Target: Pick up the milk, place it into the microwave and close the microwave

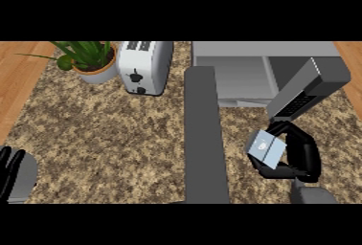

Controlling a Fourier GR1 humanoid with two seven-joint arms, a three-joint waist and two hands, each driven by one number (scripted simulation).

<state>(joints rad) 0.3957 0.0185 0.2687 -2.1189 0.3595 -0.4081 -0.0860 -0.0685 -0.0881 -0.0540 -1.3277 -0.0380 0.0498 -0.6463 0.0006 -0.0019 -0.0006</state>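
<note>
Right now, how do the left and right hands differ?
Right hand is curled round the milk; left hand is open and holds nothing. Right hand is in front of the open microwave; left hand rests at the view's lower left edge. Both are black, on grey forearms.

The worktop (106, 129) looks like rough speckled stone, the toaster (145, 64) glossy metal, and the microwave (262, 49) smooth matt grey.

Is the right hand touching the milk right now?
Touching: the head view shows the right hand curled round the milk, fingers at its top and bottom edges.
</note>
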